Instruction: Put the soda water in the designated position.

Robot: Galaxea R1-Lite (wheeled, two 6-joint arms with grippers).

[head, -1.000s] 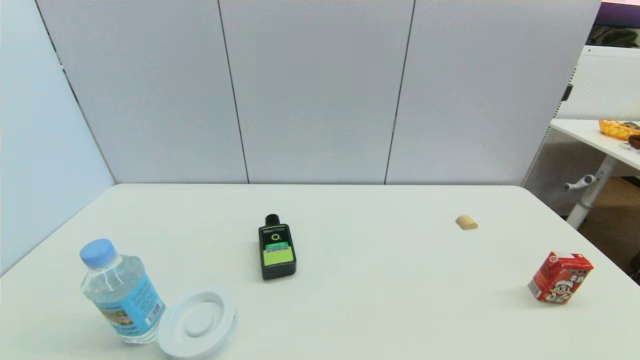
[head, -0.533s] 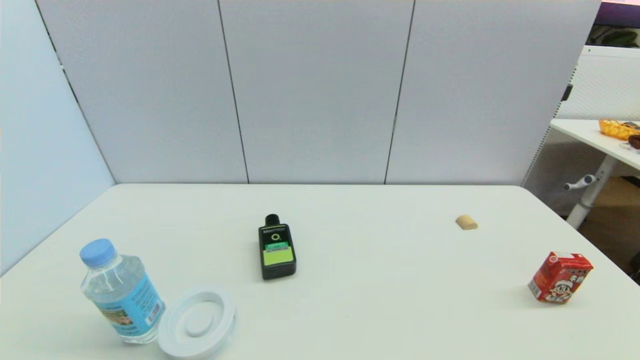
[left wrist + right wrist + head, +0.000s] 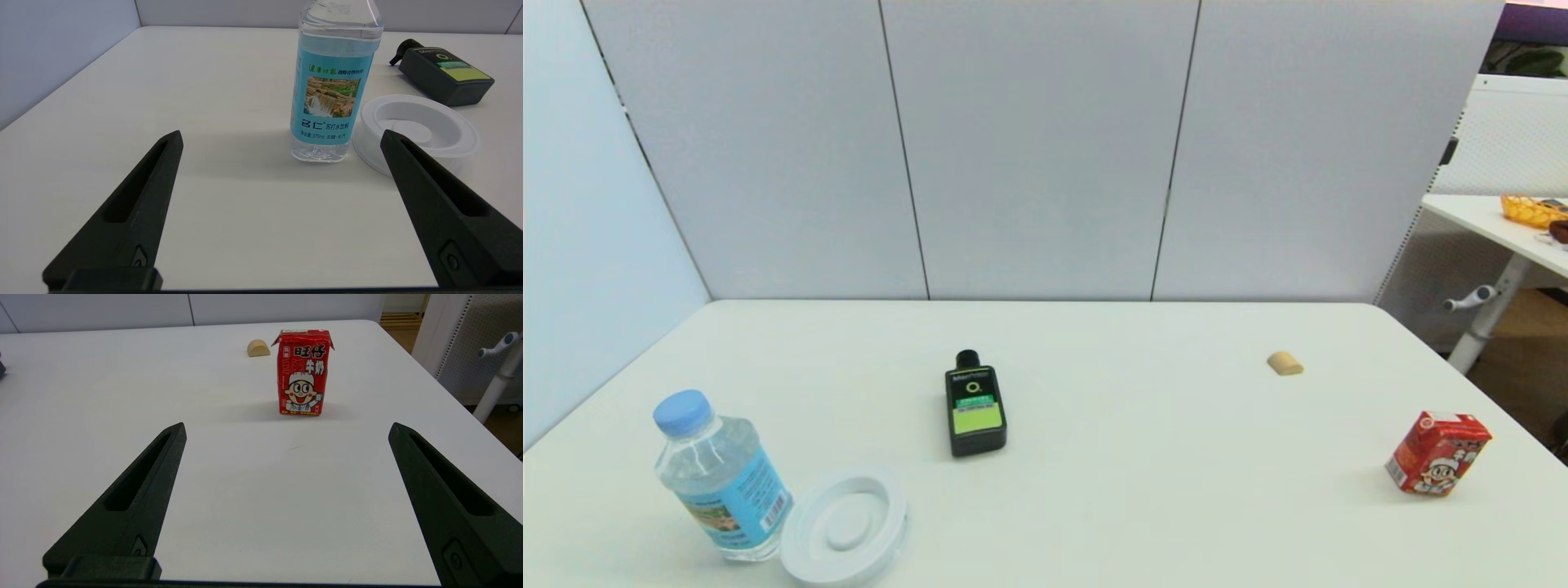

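**Soda water sitting at the near-left corner, both hands wide apart**

So the soda water [image 3: 721, 478] is standing upright on the white surface [image 3: 1143, 490], down at the robot's near-left. Clear bottle, light blue cap, blue label with a little waterfall picture on it. Right next to it, on the side toward the middle, there's a round white dish [image 3: 846, 525]. They sit so close together I can't tell if they actually touch.

The left hand [image 3: 280, 136] is low over the surface, facing the bottle, fingers spread wide with nothing between them. The bottle is a bit beyond the fingertips, not touched.

The right hand [image 3: 286, 428] is the same deal on the other side: fingers apart, holding nothing, looking at a red milk carton [image 3: 1437, 453] that stands near the right edge. A small tan block [image 3: 1285, 363] lies farther back from that.

In the middle a flat black bottle [image 3: 974, 406] with a green label lies on its back.
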